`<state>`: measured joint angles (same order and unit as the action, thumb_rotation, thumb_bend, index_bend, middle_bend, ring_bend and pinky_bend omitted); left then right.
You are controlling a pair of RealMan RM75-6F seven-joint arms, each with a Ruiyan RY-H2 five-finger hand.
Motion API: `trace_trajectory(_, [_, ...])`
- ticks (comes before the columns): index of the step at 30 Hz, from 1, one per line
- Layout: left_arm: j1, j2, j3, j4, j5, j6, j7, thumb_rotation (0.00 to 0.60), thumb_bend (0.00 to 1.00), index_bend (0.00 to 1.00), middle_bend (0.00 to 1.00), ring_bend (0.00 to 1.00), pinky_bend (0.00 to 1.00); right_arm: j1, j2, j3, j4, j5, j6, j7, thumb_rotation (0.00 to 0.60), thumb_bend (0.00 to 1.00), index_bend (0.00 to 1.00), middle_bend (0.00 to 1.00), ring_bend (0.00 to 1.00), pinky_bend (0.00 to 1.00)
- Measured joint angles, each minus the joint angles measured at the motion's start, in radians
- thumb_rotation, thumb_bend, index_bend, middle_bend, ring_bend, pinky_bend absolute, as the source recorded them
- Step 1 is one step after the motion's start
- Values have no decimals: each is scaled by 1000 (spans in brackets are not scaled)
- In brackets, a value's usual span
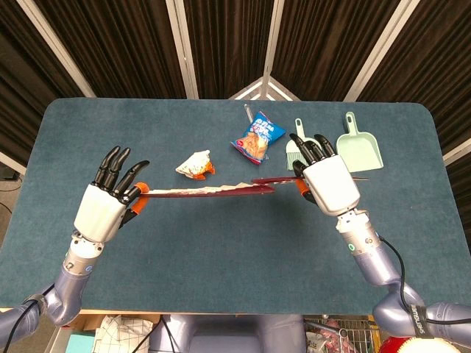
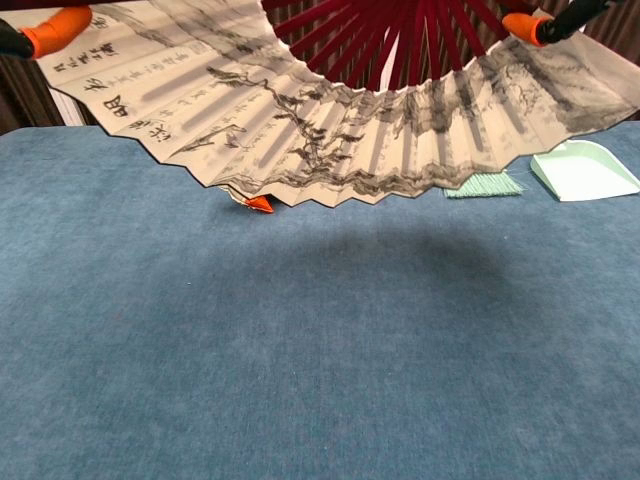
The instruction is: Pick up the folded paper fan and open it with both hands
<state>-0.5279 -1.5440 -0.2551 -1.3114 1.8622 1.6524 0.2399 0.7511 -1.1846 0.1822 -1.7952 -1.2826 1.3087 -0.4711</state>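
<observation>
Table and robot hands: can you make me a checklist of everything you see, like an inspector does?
Surface: blue table, cloth-like top.
Job's things: fan spread open, held in the air above the table, painted paper, dark red ribs.
Clutter: snack bag, crumpled wrapper, green brush, green dustpan.
Hands: left hand and right hand each hold one end of the fan.
Cables: black cable along the right arm.
Surroundings: dark curtains behind the table.
</observation>
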Motion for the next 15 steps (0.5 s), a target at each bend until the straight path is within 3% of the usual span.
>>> trace_trajectory(9, [-32, -32, 1, 80, 23, 30, 30, 600, 478, 545, 240, 0, 100, -33, -37, -4, 71, -19, 12, 48, 600, 501, 710, 148, 252, 181])
trace_trajectory(12, [-35, -37, 5, 87, 26, 33, 47, 600, 478, 478, 220, 0, 100, -45, -45, -13, 90, -32, 8, 69, 600, 494, 526, 147, 227, 166])
trace_trajectory(15, [-36, -42, 9, 87, 22, 36, 67, 600, 478, 392, 192, 0, 100, -51, -39, -22, 88, -26, -14, 63, 600, 391, 300, 127, 162, 121])
